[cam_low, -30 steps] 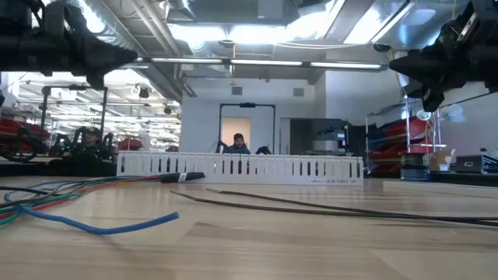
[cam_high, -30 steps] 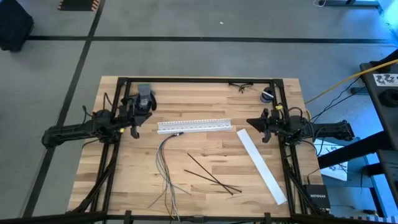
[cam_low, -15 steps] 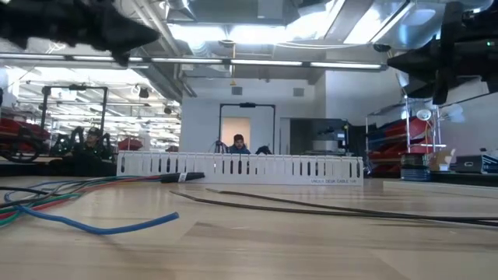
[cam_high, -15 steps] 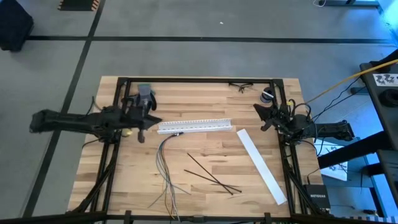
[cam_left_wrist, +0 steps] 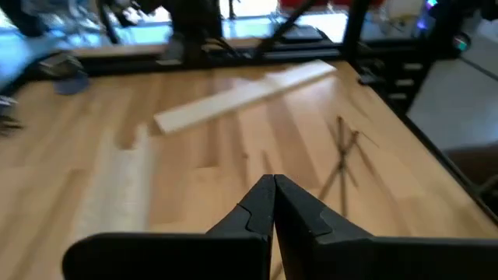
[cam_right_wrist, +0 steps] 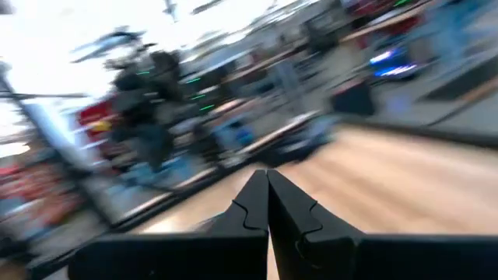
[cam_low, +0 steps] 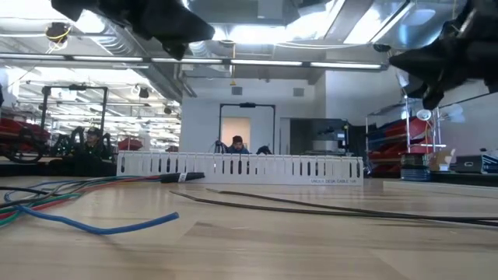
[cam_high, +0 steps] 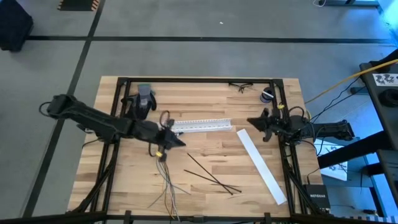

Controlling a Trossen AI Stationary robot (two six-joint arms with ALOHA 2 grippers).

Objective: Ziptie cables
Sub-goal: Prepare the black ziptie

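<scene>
The cables point(cam_high: 165, 175) lie loose on the wooden table, fanning from the white slotted channel point(cam_high: 202, 124) toward the near edge; in the low view they show at the left point(cam_low: 70, 204). The zipties point(cam_high: 211, 175) lie crossed to their right, also seen in the left wrist view point(cam_left_wrist: 342, 155). My left gripper point(cam_high: 178, 142) hangs shut above the cables' far end, just near of the channel's left end, touching nothing point(cam_left_wrist: 273, 187). My right gripper point(cam_high: 250, 122) waits shut at the table's right side point(cam_right_wrist: 267, 183).
A flat white strip point(cam_high: 261, 158) lies slanted at the right. Glasses point(cam_high: 240, 86) and a small roll point(cam_high: 267, 95) sit at the far edge, a grey object point(cam_high: 145, 96) at the far left. Black frame rails point(cam_high: 199, 80) run along the table's sides.
My left gripper has swung out from the table's left side toward the right and a little nearer, and now points over the cables' far end. It has stayed shut. Cables and zipties have not moved.
</scene>
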